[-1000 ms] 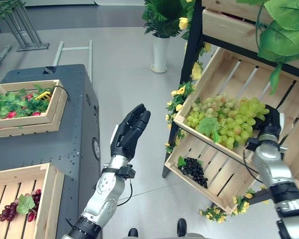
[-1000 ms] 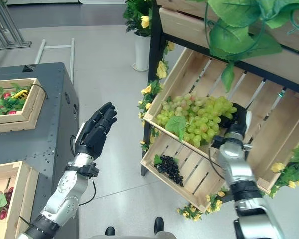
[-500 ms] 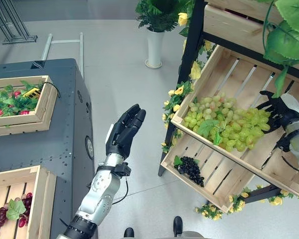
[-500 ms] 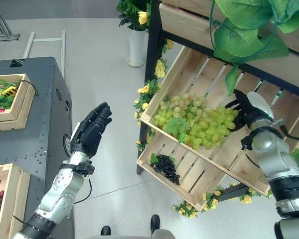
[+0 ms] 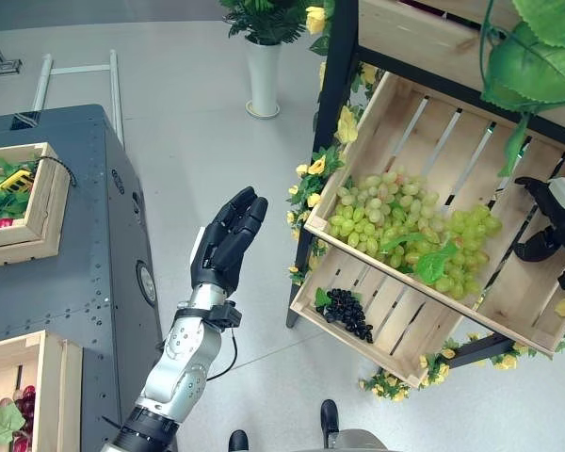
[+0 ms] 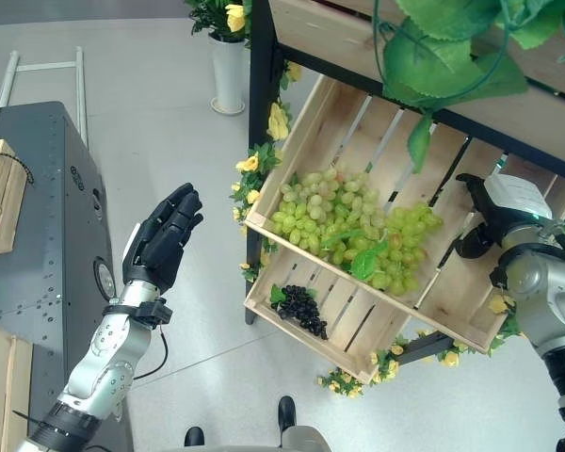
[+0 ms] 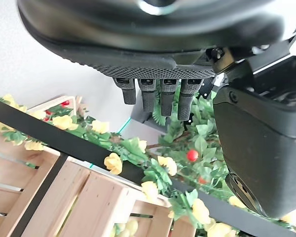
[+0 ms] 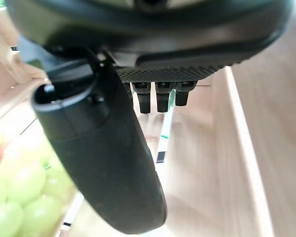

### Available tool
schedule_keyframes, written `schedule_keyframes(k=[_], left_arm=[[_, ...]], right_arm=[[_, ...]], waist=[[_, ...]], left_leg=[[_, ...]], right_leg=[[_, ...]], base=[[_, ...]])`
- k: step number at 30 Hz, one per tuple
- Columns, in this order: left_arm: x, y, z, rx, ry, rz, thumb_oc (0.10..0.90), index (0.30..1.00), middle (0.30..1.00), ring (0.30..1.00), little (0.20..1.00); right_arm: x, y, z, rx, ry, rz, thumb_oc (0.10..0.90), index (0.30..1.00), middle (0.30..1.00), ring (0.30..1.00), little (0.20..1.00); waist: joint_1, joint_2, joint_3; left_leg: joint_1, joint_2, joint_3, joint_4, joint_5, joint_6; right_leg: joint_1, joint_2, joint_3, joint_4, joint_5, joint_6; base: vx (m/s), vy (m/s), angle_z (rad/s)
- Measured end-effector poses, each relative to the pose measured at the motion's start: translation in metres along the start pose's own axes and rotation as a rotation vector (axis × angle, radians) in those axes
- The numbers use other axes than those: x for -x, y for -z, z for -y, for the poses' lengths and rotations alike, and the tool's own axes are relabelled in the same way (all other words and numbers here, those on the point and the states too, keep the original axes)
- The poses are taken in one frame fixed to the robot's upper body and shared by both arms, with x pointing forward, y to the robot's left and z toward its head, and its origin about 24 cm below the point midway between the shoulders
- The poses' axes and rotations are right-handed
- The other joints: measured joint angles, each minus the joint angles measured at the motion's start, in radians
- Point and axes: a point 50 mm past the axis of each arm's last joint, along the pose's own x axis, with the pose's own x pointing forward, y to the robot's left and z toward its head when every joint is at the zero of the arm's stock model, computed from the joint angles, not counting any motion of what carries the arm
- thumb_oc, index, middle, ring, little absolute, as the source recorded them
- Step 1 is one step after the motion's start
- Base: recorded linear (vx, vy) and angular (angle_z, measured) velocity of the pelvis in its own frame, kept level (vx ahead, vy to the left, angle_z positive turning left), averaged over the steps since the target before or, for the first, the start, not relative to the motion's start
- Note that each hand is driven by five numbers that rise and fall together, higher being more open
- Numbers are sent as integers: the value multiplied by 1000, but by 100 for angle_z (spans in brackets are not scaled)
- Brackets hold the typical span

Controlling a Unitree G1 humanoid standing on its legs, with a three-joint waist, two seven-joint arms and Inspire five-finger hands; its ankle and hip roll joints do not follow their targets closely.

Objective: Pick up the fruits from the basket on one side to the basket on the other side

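Note:
A heap of green grapes [image 5: 377,212] with a leaf lies in the upper slanted wooden crate [image 5: 424,122] of the shelf. A small bunch of black grapes [image 5: 347,311] sits in the lower crate [image 5: 400,330]. My right hand [image 5: 554,215] hovers inside the upper crate, to the right of the green grapes and apart from them. It is open and holds nothing; its thumb [image 8: 103,163] stands free beside the grapes [image 8: 19,197]. My left hand [image 5: 224,247] is raised, open and empty, over the floor between the grey cabinet and the shelf.
On the grey cabinet [image 5: 85,273] at the left stand a wooden crate of leaves and red fruit [image 5: 47,226] and a crate with red grapes [image 5: 52,377]. A white vase with a plant [image 5: 263,80] stands behind. Black shelf posts [image 5: 325,122], yellow flowers and big leaves [image 5: 537,66] frame the crates.
My right hand has lifted off the right end of the green grapes and drawn back to the crate's right side, empty. The camera has swung right. The left hand stays raised.

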Motion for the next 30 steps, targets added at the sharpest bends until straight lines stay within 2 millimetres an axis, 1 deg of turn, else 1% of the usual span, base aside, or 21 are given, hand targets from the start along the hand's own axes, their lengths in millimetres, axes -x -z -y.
schedule_keyframes(k=[4, 6, 7, 10, 12, 13, 16, 18, 20, 21, 22, 25, 29, 30], left_arm=[[0, 0, 0, 0, -1, 1, 800, 900, 900, 900, 900], [0, 0, 0, 2, -3, 2, 800, 900, 900, 900, 900], [0, -1, -1, 3, -4, 4, 800, 900, 900, 900, 900], [0, -1, 0, 7, -6, 6, 800, 900, 900, 900, 900], [0, 0, 0, 11, -6, 6, 800, 900, 900, 900, 900], [0, 0, 0, 11, -5, 6, 800, 900, 900, 900, 900], [0, 0, 1, 12, -6, 6, 800, 900, 900, 900, 900], [0, 1, 1, 14, -8, 4, 800, 900, 900, 900, 900], [0, 2, 4, 35, -9, 6, 800, 900, 900, 900, 900], [0, 3, 5, 40, -10, 6, 800, 900, 900, 900, 900], [0, 4, 6, 49, -8, 6, 800, 900, 900, 900, 900], [1, 8, 7, 59, -16, -3, 800, 900, 900, 900, 900], [4, 8, 5, 59, -24, 13, 800, 900, 900, 900, 900], [4, 8, 5, 60, -24, 13, 800, 900, 900, 900, 900]], right_arm=[[2, -17, 14, -25, 76, 75, 800, 900, 900, 900, 900], [4, -25, 20, -71, 107, 111, 800, 900, 900, 900, 900], [6, -32, 22, -176, 118, 143, 800, 900, 900, 900, 900], [8, -45, 21, -338, 130, 196, 800, 900, 900, 900, 900], [10, -55, 13, -533, 144, 221, 800, 900, 900, 900, 900], [10, -57, 12, -567, 143, 224, 800, 900, 900, 900, 900], [11, -66, 1, -814, 119, 236, 800, 900, 900, 900, 900], [13, -72, -4, -937, 114, 254, 800, 900, 900, 900, 900], [19, -89, -18, -1192, 52, 299, 800, 900, 900, 900, 900], [22, -93, -21, -1252, 35, 311, 800, 900, 900, 900, 900], [26, -100, -27, -1347, -10, 328, 800, 900, 900, 900, 900], [37, -118, -54, -1611, -153, 360, 800, 900, 900, 900, 900], [47, -129, -64, -1807, -217, 439, 800, 900, 900, 900, 900], [48, -130, -66, -1810, -236, 453, 800, 900, 900, 900, 900]], waist=[[-9, 18, 11], [-9, 25, 15], [-9, 28, 15], [-8, 30, 15], [-8, 30, 15], [-7, 31, 15], [-5, 33, 15], [-7, 33, 15], [-7, 40, 14], [-7, 41, 14], [-5, 44, 15], [8, 51, 14], [15, 53, 14], [16, 54, 13]], left_leg=[[1, 1, 1, -1, -1, 1], [2, 1, 3, -1, -2, 1], [3, 2, 3, -1, -2, 1], [4, 2, 3, 0, -2, 1], [6, 3, 3, 0, -2, 0], [6, 2, 4, 0, -2, 0], [6, 3, 3, -1, -2, 0], [7, 3, 4, -1, -2, 0], [8, 3, 4, 0, -1, -1], [9, 3, 4, -1, 1, -3], [9, 3, 4, 2, 1, -4], [16, 4, 3, 0, 1, -5], [18, 6, -1, -1, -1, -3], [17, 6, -2, -1, 0, -3]], right_leg=[[0, 1, 3, 0, 0, 0], [1, 1, 3, 0, 0, 0], [1, 3, 4, 0, 0, 0], [2, 3, 4, 0, 0, -1], [5, 3, 4, 0, 0, -1], [5, 3, 4, 0, 0, -1], [5, 3, 4, 0, 0, -1], [5, 3, 4, 0, 0, -2], [6, 3, 4, 0, 0, -2], [6, 3, 4, 0, 0, -2], [6, 3, 4, 0, 0, -2], [15, 4, 0, 0, -1, -3], [19, 3, -5, 0, -6, -10], [19, 3, -5, 0, -7, -11]], base=[[4, 26, -1], [0, 0, 0], [0, 0, 0], [0, 0, 0], [0, 0, 0], [0, 0, 0], [0, 0, 0], [0, 0, 0], [0, 0, 0], [0, 0, 0], [0, 0, 0], [0, 0, 0], [8, -2, 0], [12, -19, 5]])
